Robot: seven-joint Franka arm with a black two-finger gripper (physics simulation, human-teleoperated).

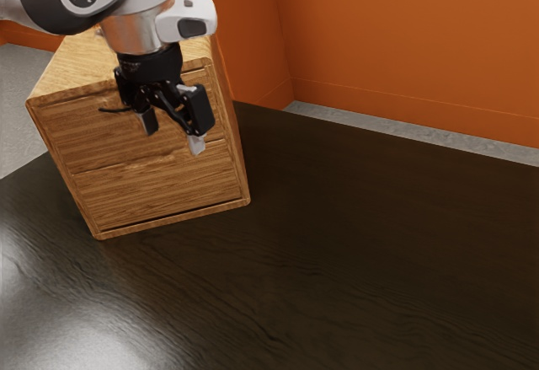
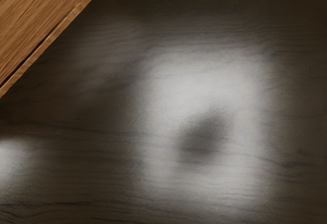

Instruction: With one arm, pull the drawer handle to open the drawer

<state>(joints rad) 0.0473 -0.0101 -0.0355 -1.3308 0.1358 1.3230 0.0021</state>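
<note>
Wooden cabinet (image 1: 156,180), top drawer (image 1: 93,134) looks shut | our gripper (image 1: 173,132) hangs at drawer-front height, jaws apart, empty | dark handle (image 1: 112,109) just beside: we judge it positioned for hooking.

Exterior view: light falls from above, so the drawer cabinet (image 1: 143,168) is brighter on top than in front. The dark table (image 1: 354,269) shows a pale sheen at the exterior view's lower left. Wrist view: broad white glare (image 2: 204,86) on the table, with a soft dark shadow (image 2: 204,134) inside it.
</note>
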